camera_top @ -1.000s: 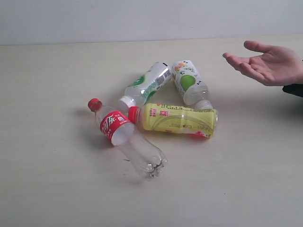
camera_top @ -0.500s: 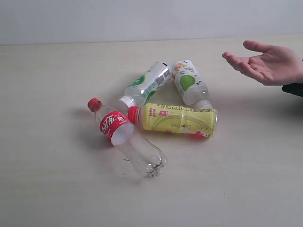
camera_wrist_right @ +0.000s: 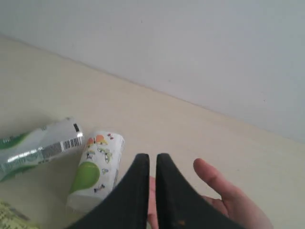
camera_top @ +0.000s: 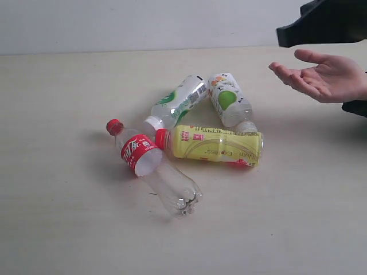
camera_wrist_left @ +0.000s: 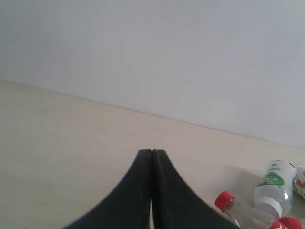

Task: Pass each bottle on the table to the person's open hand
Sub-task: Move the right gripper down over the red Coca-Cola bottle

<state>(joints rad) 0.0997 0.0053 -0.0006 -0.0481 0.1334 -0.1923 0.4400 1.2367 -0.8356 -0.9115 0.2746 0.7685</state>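
Four bottles lie clustered mid-table (camera_top: 69, 229): a clear one with red cap and red label (camera_top: 150, 166), a yellow one with a red cap (camera_top: 215, 145), and two white-capped ones with green-and-white labels (camera_top: 179, 102) (camera_top: 229, 98). The person's open hand (camera_top: 324, 77) waits palm-up at the right. My right arm (camera_top: 324, 23) enters at the top right, above that hand. In its wrist view the right gripper (camera_wrist_right: 152, 156) hovers over the hand (camera_wrist_right: 219, 191), jaws a narrow slit apart and empty, with a green-and-white bottle (camera_wrist_right: 95, 171) beside it. My left gripper (camera_wrist_left: 151, 151) is shut and empty, away from the bottles.
A pale wall (camera_top: 143, 23) runs behind the table's far edge. The person's dark sleeve (camera_top: 355, 107) shows at the right edge. In the left wrist view the red-capped bottle (camera_wrist_left: 224, 201) and a green-labelled bottle (camera_wrist_left: 274, 186) lie off to one side.
My right arm has come into the exterior view at the top right, above the hand, and its jaws have parted slightly. The bottles and the hand have not moved.
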